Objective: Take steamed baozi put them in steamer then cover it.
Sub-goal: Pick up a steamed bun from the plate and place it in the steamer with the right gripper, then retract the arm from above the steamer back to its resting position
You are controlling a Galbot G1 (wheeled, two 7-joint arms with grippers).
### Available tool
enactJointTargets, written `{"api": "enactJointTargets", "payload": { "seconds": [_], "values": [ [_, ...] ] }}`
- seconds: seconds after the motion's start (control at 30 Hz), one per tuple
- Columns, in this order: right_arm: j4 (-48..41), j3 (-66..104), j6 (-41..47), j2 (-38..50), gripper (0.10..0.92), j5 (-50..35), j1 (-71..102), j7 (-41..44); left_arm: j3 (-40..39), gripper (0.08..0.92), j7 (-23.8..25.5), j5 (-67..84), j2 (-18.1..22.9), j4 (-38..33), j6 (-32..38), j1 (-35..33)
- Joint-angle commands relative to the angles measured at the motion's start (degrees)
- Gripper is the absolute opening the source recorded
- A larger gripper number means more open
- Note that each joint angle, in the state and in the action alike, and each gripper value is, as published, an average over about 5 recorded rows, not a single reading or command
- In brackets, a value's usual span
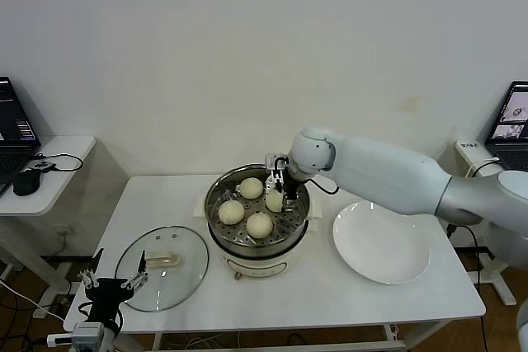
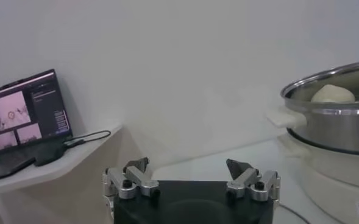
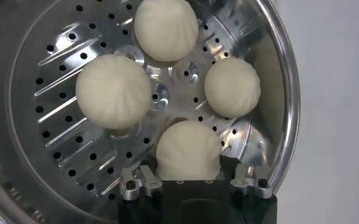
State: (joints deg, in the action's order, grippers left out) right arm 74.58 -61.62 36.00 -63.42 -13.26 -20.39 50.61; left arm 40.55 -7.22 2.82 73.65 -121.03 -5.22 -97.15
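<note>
My right fingers [image 1: 281, 190] hang inside the steamer [image 1: 221, 224], low over the perforated tray [image 3: 57, 122] on its right side. In the right wrist view they stand spread to either side of one steamed baozi [image 3: 188, 149], which sits on the tray between them; I cannot tell whether the pads touch it or stand just clear. The other three buns rest on the tray too: one [image 1: 251, 187] toward the back, one [image 1: 232, 212] on the left and one [image 1: 260, 224] at the front, all four close together. The steamer stands in the middle of the white worktop [image 1: 165, 204].

The cover [image 1: 162, 268] lies flat on the worktop to the left of the steamer, handle up, apart from it. A bare white plate [image 1: 381, 244] lies to the steamer's right.

My left fingers [image 1: 113, 281] wait low at the near left edge of the worktop, just beside the cover, spread open and holding nothing.
</note>
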Motion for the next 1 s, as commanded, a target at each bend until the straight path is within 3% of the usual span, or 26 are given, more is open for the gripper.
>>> {"api": "enactJointTargets", "payload": {
  "seconds": [0.03, 0.13, 0.33, 0.53, 0.7, 1.0],
  "values": [
    [6.30, 2.80, 0.81, 5.96, 0.819, -1.91, -1.73, -0.98, -0.25, 0.823, 0.11, 0.07, 0.10, 0.69, -0.02, 0.36],
    [11.20, 5.46, 1.74, 10.65, 0.822, -5.31, -0.29, -7.88, -0.44, 0.823, 0.11, 0.20, 0.12, 1.16, 0.08, 0.46],
    [20.83, 16.47, -4.97, 20.68, 0.823, -16.31, 13.48, -33.00, -0.35, 0.823, -0.20, 0.84, -0.03, 1.52, 0.97, 0.50],
    [26.22, 42.05, -18.76, 25.32, 0.823, -11.18, 43.28, -46.88, -0.59, 0.823, -0.79, 0.95, 0.08, 2.59, 2.50, 0.71],
    [27.01, 61.03, -29.80, 21.89, 0.823, -4.61, 66.21, -50.09, -1.17, 0.823, -1.22, 0.64, 0.23, 3.35, 3.27, 0.70],
    [26.84, 93.94, -44.20, -0.53, 0.823, 2.13, 94.07, -42.14, -2.75, 0.823, -2.65, -3.35, 0.47, 5.47, 7.20, 0.62]
  ]
}}
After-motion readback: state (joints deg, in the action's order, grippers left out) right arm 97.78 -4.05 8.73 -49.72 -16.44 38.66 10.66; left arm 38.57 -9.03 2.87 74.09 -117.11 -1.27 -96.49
